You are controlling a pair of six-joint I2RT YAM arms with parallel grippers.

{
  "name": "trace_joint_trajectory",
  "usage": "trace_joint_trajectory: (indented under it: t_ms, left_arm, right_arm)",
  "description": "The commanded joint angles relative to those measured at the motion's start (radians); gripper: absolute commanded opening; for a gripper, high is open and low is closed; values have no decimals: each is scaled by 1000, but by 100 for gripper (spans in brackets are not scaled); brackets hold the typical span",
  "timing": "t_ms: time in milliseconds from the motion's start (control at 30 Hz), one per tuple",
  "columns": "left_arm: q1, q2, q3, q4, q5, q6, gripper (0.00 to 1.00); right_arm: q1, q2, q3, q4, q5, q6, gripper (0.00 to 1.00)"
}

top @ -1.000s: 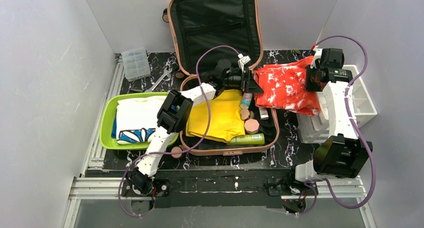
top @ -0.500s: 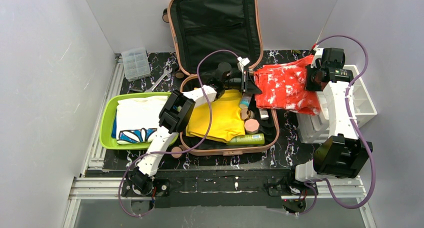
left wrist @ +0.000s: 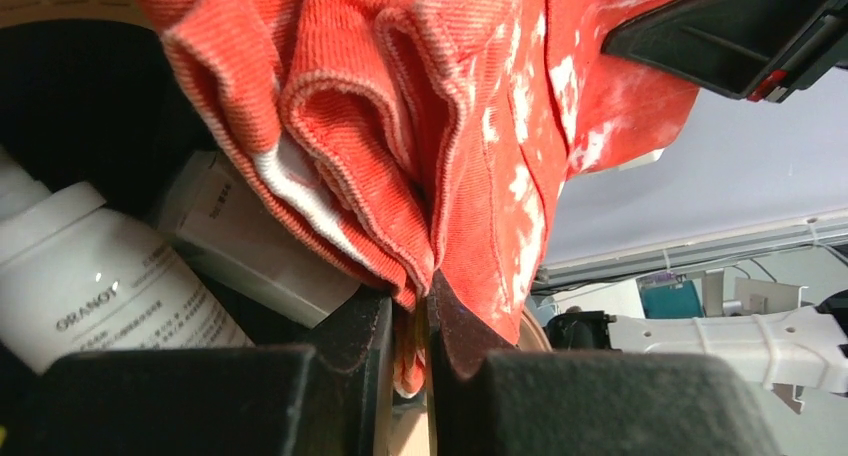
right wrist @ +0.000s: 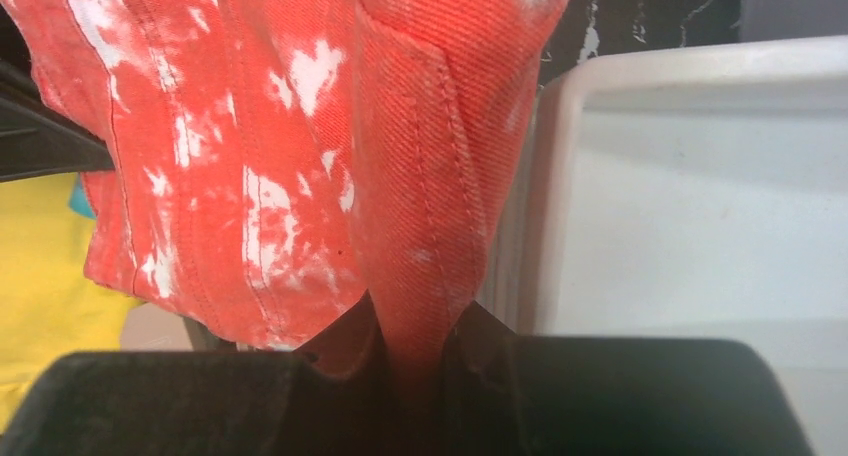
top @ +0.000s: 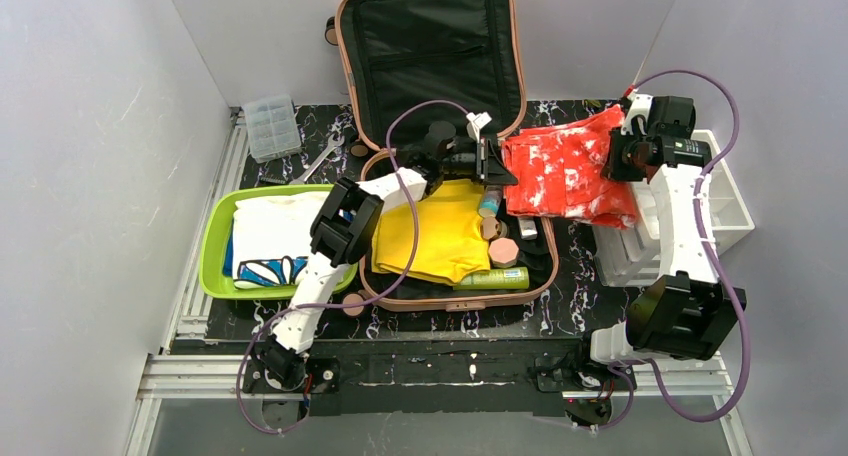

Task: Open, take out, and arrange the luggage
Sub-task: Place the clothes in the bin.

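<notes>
Luggage (top: 430, 46) sits at the middle of the table (top: 570, 306), wide open. Its lid stands upright against the back wall with the black lining facing you, and its base lies flat in front of the lid. Your left hand (left wrist: 427, 311) is over the right side of the base, pinched shut on a folded edge of the red-orange garment (top: 565, 171) with white splotches. Your right hand (right wrist: 415, 331) is clamped on the opposite edge of that same cloth, just beside the white organizer (top: 730, 206). The garment hangs spread between the two hands, over the right rim of the base. Inside the base you have a yellow garment (top: 445, 231), a green tube (top: 495, 278) along the near edge, and a white bottle (left wrist: 90, 276) just below the held cloth. To the left of the luggage, a lime-green tray (top: 210, 261) holds a folded white shirt (top: 270, 226).
</notes>
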Motion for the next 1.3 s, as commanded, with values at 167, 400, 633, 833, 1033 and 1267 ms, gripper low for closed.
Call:
trace_joint_trajectory:
  t_ms: [167,400,633,833,1033,1267]
  left_arm:
    - [55,-316,-103,17,12,-30,0]
    - [134,-557,-309,-131,-13,93,0]
    - [334,-839,-463,-713,-165,526,0]
    - [538,-1028,-579,-976,-269,729,0]
    - [766,-1174,-650,-1173,-368,910,0]
    - [1035,-1226,-638,-1311,-366,1088,0]
  right_arm:
    - [73,-23,81,74,-144,39,1]
    - [218,80,154,99,-234,120,1]
    - [423,231,271,124,-313,216,1]
    - [655,341,327,251,-340,317,1]
    - [881,509,432,402,-311,425,1]
    - [1050,757,653,454,-307,508,1]
